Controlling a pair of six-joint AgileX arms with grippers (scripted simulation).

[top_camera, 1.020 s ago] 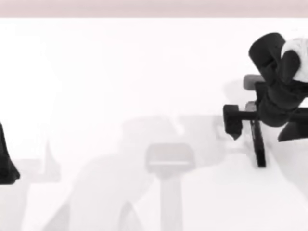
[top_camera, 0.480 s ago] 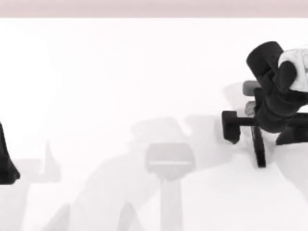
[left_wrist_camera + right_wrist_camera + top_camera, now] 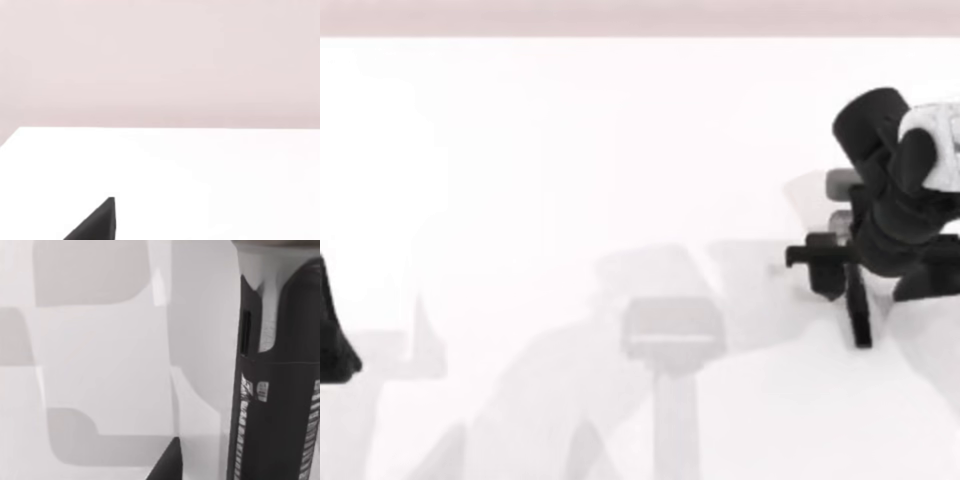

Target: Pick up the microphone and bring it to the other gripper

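Right hand [image 3: 842, 272], at about 3 o'clock on the tabletop [image 3: 570, 150] in the top view, is lowered over the microphone [image 3: 858, 315]. The hand is apart, not clamped. In the right wrist view one pointed finger [image 3: 167, 466] stands clear of the black handle, with bare tabletop showing between them. The second finger is out of sight there.

The microphone lies flat on the tabletop. Its grey mesh head points toward 12 o'clock and its slim handle toward 6 o'clock. The hand crosses the upper part of the handle, just below the head.

Left hand [image 3: 334, 340] sits parked at the 9 o'clock edge, well apart from the microphone. Whether it is apart or together cannot be told.

The step in hand looks like the grasp itself: the hand is placed around the handle but not closed on it. The next move likely calls for closing squarely on the handle so the round stick does not roll away, then lifting and carrying it toward 9 o'clock, where the left hand must come to meet it
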